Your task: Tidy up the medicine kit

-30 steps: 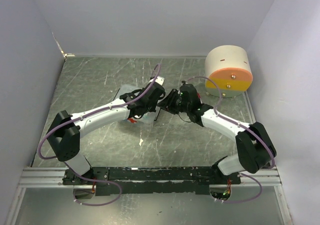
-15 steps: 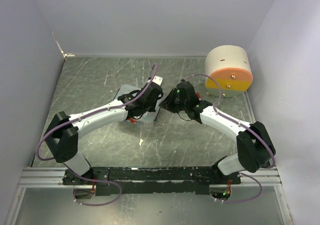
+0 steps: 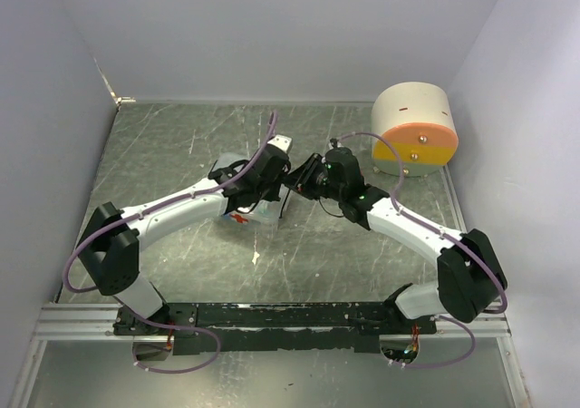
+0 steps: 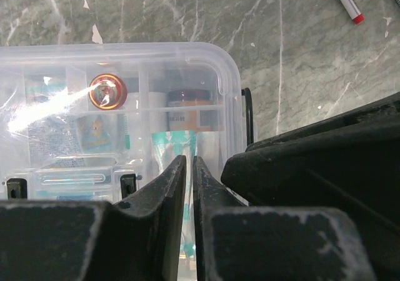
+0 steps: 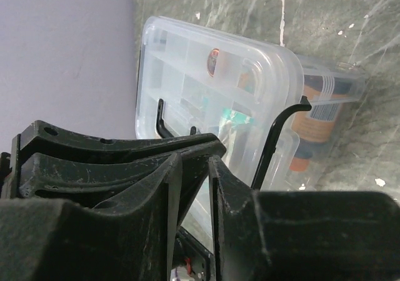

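Observation:
The medicine kit point(image 3: 256, 214) is a clear plastic box with a red cross, lying mid-table mostly under my left arm. In the left wrist view its divided tray point(image 4: 112, 112) holds small items and a black latch point(image 4: 248, 115) hangs at its right end. My left gripper point(image 4: 189, 160) is shut, tips over the right part of the kit's lid. My right gripper point(image 5: 194, 160) meets it from the right point(image 3: 297, 179), jaws a narrow gap apart beside the latch point(image 5: 275, 140). Clear plastic shows in that gap; I cannot tell whether it is pinched.
A big cream, orange and yellow drum point(image 3: 414, 129) stands at the back right corner. A white pen with a red tip point(image 4: 345, 0) lies on the grey marbled table point(image 3: 181, 145) beyond the kit. Grey walls close in on three sides.
The right wrist has risen a little over the kit. The right jaws have narrowed. The left jaws stay shut.

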`<state>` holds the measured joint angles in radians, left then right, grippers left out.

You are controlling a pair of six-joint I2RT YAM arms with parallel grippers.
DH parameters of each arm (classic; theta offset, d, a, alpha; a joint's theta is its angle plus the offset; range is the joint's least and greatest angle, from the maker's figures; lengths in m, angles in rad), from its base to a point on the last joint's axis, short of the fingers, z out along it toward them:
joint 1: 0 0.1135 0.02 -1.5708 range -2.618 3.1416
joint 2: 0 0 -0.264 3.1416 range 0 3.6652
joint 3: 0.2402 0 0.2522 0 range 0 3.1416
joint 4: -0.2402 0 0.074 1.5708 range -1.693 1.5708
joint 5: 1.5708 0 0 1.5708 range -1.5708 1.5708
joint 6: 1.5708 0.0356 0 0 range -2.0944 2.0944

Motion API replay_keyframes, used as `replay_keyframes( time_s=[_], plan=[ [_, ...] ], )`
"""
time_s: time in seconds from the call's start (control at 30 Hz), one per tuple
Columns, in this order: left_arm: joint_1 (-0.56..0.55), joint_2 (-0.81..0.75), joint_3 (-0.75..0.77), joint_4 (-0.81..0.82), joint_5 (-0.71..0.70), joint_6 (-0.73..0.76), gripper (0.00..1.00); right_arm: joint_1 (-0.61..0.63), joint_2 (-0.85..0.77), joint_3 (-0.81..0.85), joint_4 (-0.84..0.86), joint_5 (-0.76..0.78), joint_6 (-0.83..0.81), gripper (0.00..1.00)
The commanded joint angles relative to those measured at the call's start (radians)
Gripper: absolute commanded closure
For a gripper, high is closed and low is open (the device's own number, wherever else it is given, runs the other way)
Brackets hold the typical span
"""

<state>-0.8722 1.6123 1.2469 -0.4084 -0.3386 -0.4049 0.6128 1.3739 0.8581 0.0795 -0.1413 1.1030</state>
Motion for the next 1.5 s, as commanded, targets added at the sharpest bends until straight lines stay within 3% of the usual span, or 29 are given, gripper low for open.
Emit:
replay_keyframes(
  time_s=[0.0, 0.23, 0.47, 0.73, 0.87, 1.03, 1.3, 1.47],
  plan=[
    [0.014, 0.033, -0.034, -0.167, 0.087, -0.021, 0.80, 0.004, -0.024, -0.018, 0.006, 0.023, -0.001, 0.74],
    [0.055, -0.042, 0.081, -0.236, 0.106, -0.009, 0.68, 0.004, -0.130, -0.029, -0.092, 0.119, -0.097, 0.57],
    [0.222, -0.202, 0.051, -0.239, 0.092, 0.008, 0.32, 0.002, -0.204, -0.054, -0.237, 0.211, -0.274, 0.39],
    [0.467, -0.283, -0.126, -0.171, 0.216, 0.003, 0.14, 0.004, -0.168, -0.074, -0.174, 0.043, -0.385, 0.25],
    [0.550, -0.259, -0.161, -0.136, 0.303, -0.017, 0.12, 0.007, -0.102, -0.053, -0.113, -0.033, -0.377, 0.23],
    [0.592, -0.203, -0.157, -0.142, 0.374, -0.047, 0.15, 0.008, -0.005, 0.000, -0.095, -0.036, -0.348, 0.26],
    [0.595, -0.241, -0.235, -0.129, 0.517, -0.082, 0.33, 0.008, 0.134, 0.082, -0.061, -0.030, -0.334, 0.63],
    [0.596, -0.277, -0.274, -0.137, 0.538, -0.086, 0.36, 0.002, 0.192, 0.116, -0.024, -0.034, -0.391, 0.73]
  ],
)
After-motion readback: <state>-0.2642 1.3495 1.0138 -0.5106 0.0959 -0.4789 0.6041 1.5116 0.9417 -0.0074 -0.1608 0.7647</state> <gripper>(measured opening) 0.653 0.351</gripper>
